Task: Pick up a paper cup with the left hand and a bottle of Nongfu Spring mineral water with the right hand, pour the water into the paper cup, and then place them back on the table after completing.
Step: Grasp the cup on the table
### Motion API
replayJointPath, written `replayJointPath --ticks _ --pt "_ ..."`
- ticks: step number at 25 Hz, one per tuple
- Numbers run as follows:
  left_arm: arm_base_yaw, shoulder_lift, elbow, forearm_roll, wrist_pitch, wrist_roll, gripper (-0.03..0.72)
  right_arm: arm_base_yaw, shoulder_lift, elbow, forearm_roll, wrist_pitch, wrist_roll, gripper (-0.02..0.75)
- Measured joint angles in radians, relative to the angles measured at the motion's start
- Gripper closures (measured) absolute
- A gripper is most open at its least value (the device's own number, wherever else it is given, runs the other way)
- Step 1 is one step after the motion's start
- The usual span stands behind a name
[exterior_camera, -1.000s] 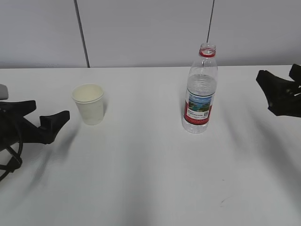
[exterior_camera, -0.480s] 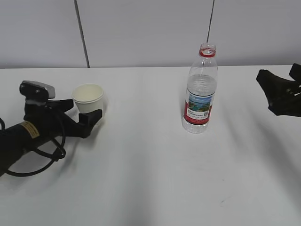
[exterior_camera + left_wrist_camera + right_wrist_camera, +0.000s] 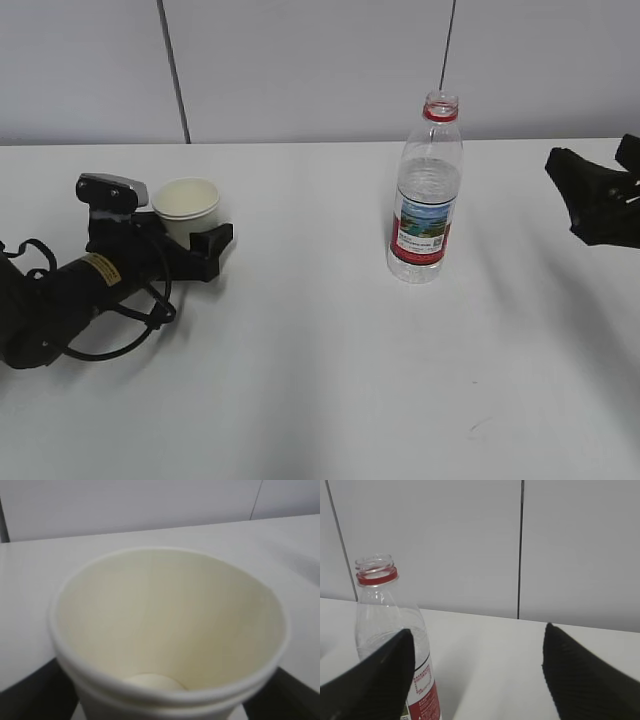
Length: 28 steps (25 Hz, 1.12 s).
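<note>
A cream paper cup [image 3: 187, 207] stands upright and empty on the white table [image 3: 320, 350] at the left. My left gripper [image 3: 196, 232] is open with its jaws on either side of the cup; the far finger is hidden behind it. The cup [image 3: 165, 625] fills the left wrist view, with black fingers [image 3: 27, 692] at the bottom corners. The uncapped Nongfu Spring bottle [image 3: 427, 195], holding clear water, stands right of centre. My right gripper [image 3: 592, 195] is open and empty at the right edge, apart from the bottle [image 3: 395, 640]. The bottle shows in the right wrist view behind my left finger [image 3: 367, 682].
A grey panelled wall [image 3: 320, 60] runs behind the table's far edge. A small dark scuff mark [image 3: 480, 425] lies on the table at the front right. Loose black cables [image 3: 120, 335] hang under the left arm.
The left arm has moved right, bringing its open jaws from beside the cup to either side of it. The right gripper, cup and bottle have not moved.
</note>
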Motion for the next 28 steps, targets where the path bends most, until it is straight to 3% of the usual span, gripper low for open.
replayJointPath --ticks 14,23,28 --pt "-0.003 0.002 -0.001 -0.001 -0.002 0.0 0.309 0.0 0.0 0.0 0.0 0.0 0.0 0.15" --pt "-0.003 0.002 -0.001 -0.001 -0.002 0.0 0.316 0.0 0.043 0.0 0.0 -0.006 -0.001 0.15" --pt "-0.003 0.002 -0.001 -0.001 -0.002 0.0 0.316 0.0 0.116 0.0 -0.032 -0.081 -0.001 0.15"
